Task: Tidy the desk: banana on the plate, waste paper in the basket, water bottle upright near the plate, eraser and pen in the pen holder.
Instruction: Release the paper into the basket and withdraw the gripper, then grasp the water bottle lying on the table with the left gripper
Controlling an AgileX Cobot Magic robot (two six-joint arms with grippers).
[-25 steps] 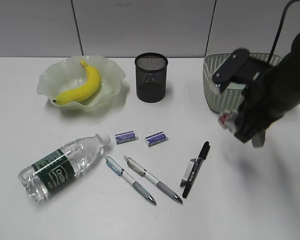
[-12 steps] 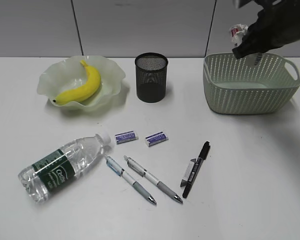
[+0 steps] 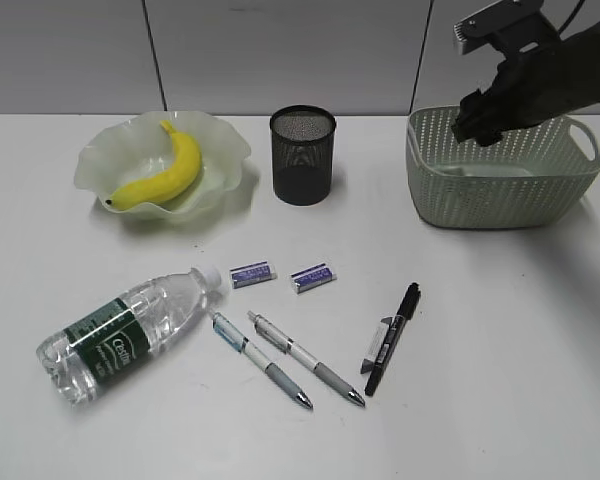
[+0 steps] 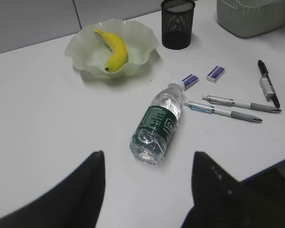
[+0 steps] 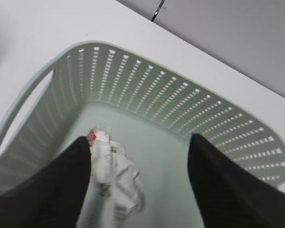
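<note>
Right gripper (image 5: 137, 185) jaws apart over basket (image 5: 147, 90); waste paper (image 5: 115, 178) inside

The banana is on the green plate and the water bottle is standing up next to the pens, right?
Not quite. The banana is on the plate, but the water bottle is lying on its side, not standing. Its white cap points toward the erasers. The exterior view shows this, and the left wrist view shows the same.
</note>
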